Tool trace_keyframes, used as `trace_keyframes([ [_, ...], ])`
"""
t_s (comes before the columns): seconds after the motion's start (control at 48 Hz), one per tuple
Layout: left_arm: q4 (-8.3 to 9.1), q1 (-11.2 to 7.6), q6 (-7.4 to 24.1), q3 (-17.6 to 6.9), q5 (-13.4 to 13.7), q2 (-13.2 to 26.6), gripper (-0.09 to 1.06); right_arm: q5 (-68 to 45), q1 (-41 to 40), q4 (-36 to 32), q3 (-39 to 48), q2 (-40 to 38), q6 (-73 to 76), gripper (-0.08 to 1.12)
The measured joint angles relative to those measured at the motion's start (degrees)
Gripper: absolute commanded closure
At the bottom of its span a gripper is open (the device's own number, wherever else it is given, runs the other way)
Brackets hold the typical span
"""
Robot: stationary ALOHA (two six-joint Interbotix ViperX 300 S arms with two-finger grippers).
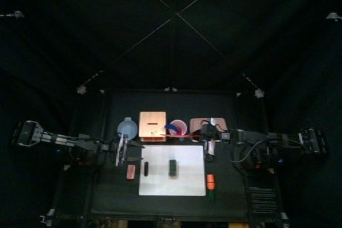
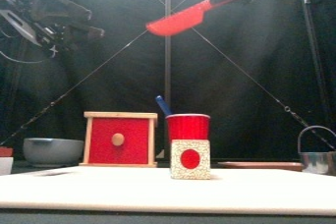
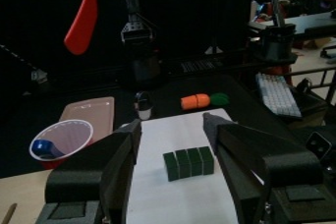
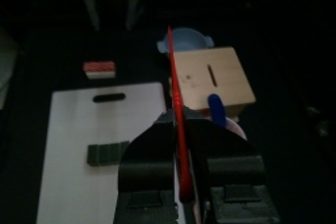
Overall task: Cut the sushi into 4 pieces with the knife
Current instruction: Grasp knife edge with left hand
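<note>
The sushi roll (image 3: pixel 190 161) lies flat near the middle of the white cutting board (image 1: pixel 158 152), its dark green blocks side by side and not yet parted. It is judged to be light and stiff, made to split only at the seams between blocks. On the smooth board it is likely to slide or turn when pressed from above. It would best be steadied by its two long sides or at one end, with the seams left free for the blade.

The left claw (image 3: pixel 178 128) is spread wide and holds nothing. It hangs over the left part of the board, near the roll but not touching it.

The red knife (image 2: pixel 180 19) is clamped by its handle in the right claw (image 4: pixel 184 147) and carried high above the bench (image 1: pixel 100 187), well apart from the roll, its blade slanting downward. The knife is judged light and blunt, so a straight press into a seam would be needed rather than a sawing stroke.

Behind the board stand a red cup (image 2: pixel 188 127) with a blue knife (image 2: pixel 163 103) in it, a wooden box (image 2: pixel 120 140) and a bowl (image 2: pixel 53 150).
</note>
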Motion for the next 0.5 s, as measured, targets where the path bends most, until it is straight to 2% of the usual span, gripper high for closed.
trace_keyframes([
  [0.104, -0.09, 0.0, -0.26, -0.09, 0.0, 0.0, 0.09, -12.74, 0.09, 0.18, 8.53, -3.52, 1.05, 0.9],
  [0.292, -2.29, -0.97, -0.35, -1.23, 0.0, 0.79, 0.09, -31.03, 0.09, 2.81, 20.04, -3.25, 1.14, 0.9],
  [0.417, -3.25, -1.76, -0.35, -2.29, 0.0, 2.64, 0.09, -36.56, 0.53, 3.25, 23.29, -0.97, 0.97, 0.9],
  [0.5, -4.57, -2.02, -0.35, -3.6, 0.0, 4.66, 0.09, -37.53, 1.14, 3.34, 23.73, 1.05, 1.05, 0.9],
])
